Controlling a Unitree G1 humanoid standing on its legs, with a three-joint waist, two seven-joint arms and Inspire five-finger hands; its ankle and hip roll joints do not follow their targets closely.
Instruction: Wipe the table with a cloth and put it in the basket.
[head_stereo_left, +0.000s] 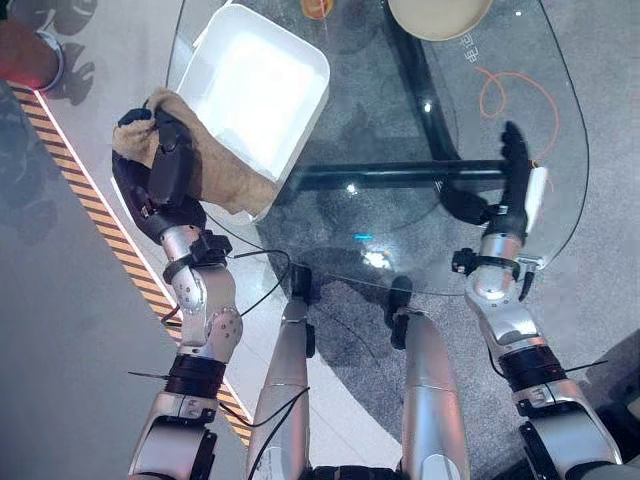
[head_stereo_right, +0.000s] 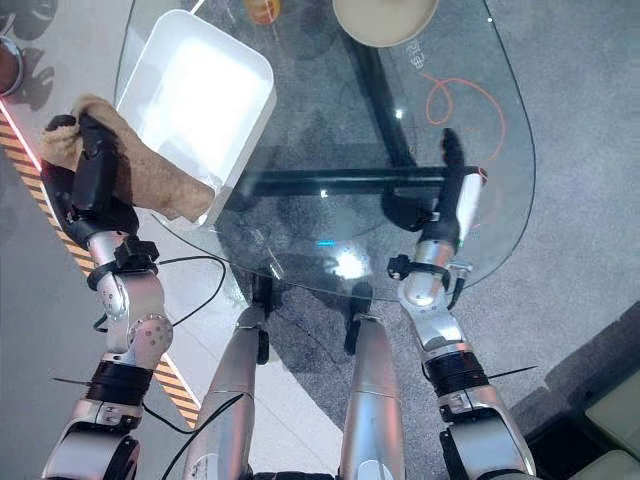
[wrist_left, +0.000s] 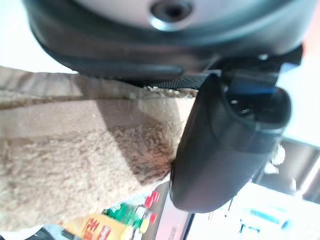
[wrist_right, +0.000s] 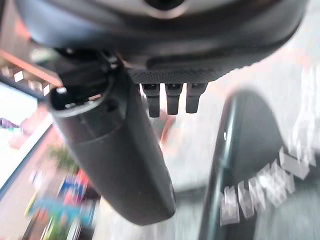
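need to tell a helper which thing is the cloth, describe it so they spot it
Start at the glass table and go to its left edge, where the white basket sits. The cloth is the tan, fuzzy fabric hanging off that edge beside the basket, gripped by the left robot hand.

Your two arms reach up into the frame from the bottom corners.

Your left hand (head_stereo_left: 165, 165) sits at the left edge of the head view, above a bent forearm, its fingers curled and its thumb (wrist_left: 225, 145) pressed in, clamped on what it holds. Your right hand (head_stereo_left: 515, 180) stands right of centre, upright on a straight wrist, fingers extended together toward the top of the frame, the black thumb sticking out on its left. It holds nothing.
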